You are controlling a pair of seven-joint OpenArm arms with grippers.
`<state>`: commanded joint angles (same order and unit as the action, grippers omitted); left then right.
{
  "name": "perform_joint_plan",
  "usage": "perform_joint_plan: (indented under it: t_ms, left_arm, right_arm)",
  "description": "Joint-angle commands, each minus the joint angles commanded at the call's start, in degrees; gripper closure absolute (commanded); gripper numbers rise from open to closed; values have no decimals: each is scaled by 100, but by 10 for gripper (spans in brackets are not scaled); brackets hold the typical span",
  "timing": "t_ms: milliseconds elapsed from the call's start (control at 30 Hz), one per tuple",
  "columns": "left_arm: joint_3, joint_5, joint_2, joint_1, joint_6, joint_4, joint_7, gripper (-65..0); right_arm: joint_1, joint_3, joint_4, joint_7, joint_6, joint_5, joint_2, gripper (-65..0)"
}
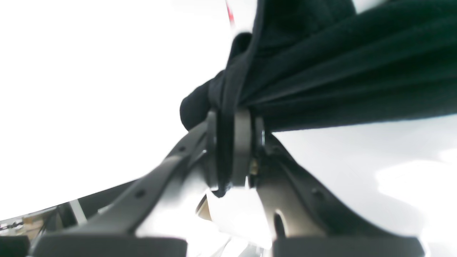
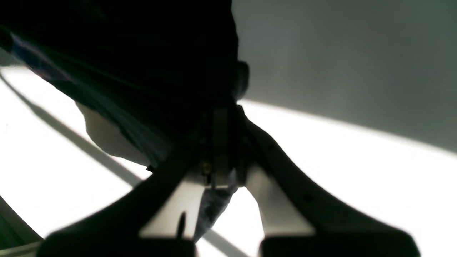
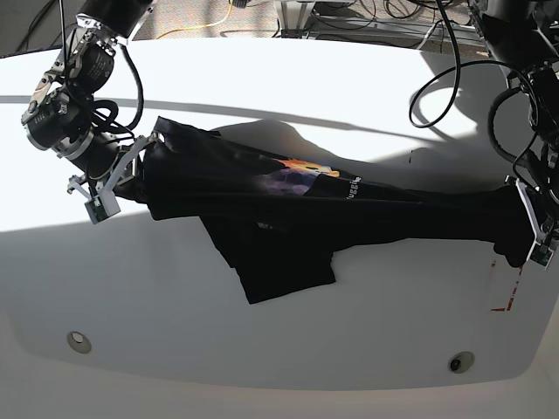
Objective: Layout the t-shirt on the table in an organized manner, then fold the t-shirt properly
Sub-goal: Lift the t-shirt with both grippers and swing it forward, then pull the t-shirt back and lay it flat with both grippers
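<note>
The black t-shirt (image 3: pixel 288 205) hangs stretched between my two grippers above the white table (image 3: pixel 262 332), with its orange and purple print (image 3: pixel 301 170) facing up and a sleeve drooping onto the tabletop. My left gripper (image 3: pixel 522 229), at the right of the base view, is shut on one bunched end of the shirt (image 1: pixel 321 64); the cloth is pinched between its fingers (image 1: pixel 242 142). My right gripper (image 3: pixel 144 166), at the left of the base view, is shut on the other end (image 2: pixel 142 71).
Two small metal discs (image 3: pixel 79 340) (image 3: pixel 460 361) sit near the table's front edge. A red dashed mark (image 3: pixel 507 288) lies under the left gripper. Black cables (image 3: pixel 454 61) loop over the back right of the table.
</note>
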<state>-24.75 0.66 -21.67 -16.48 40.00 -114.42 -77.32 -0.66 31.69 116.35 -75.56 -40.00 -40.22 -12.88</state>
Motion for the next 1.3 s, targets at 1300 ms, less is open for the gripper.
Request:
perform_joint_plan:
  t_ms: [1300]
  left_arm:
    - [1916,18,1257,-6532,0,1644,325,-4]
  right_arm:
    - [-7815,-2954,-4149,668,0,1222,-1705,-2]
